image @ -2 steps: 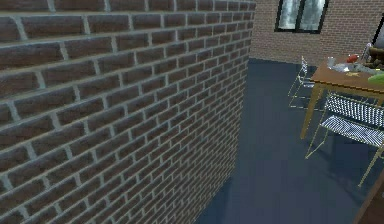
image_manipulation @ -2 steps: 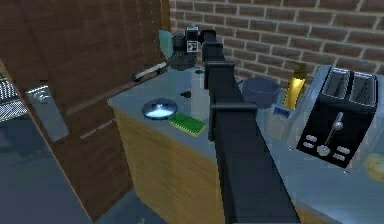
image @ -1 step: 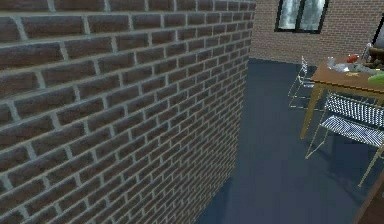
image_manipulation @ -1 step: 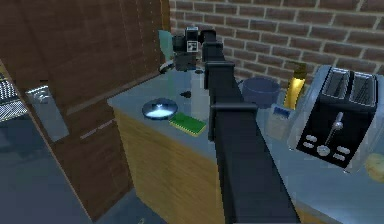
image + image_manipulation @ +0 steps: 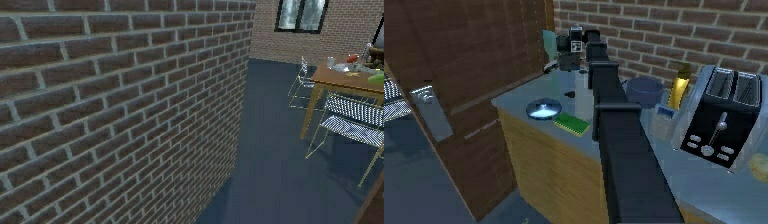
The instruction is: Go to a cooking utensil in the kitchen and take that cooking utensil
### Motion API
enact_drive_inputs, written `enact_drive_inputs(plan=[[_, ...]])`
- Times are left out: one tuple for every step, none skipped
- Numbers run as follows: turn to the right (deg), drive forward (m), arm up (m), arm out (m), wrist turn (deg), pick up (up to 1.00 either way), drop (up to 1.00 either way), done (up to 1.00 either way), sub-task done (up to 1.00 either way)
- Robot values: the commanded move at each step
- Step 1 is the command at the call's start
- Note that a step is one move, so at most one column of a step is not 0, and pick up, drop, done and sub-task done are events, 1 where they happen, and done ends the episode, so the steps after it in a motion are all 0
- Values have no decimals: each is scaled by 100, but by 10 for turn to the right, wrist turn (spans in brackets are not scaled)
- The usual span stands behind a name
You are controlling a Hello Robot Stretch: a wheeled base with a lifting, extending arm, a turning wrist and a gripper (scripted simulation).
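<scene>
Dark arm bar reaches over the counter to the end effector near its far corner. I cannot tell whether its fingers are spread or hold anything. Just beside it stands a teal thing; I cannot tell if it is the cooking utensil.

- Forward view, left: near brick wall, red-brown with pale mortar lines, running away toward the far end.
- Right of it: dark blue-grey floor, dim, stretching to the far end.
- Far: far brick wall with a window high up, dark frame around pale panes.
- Right: wooden table, with a near wire chair beside it and a far wire chair by the table's far end.
- Arm side view, far: back wall of brick behind a counter, grey top over a wooden front.
- Left: dark wooden door with a metal handle plate, just beside the counter's end.
</scene>
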Motion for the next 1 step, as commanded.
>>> enact_drive_inputs(plan=[[0, 0, 0, 0, 0, 0, 0, 100, 0]])
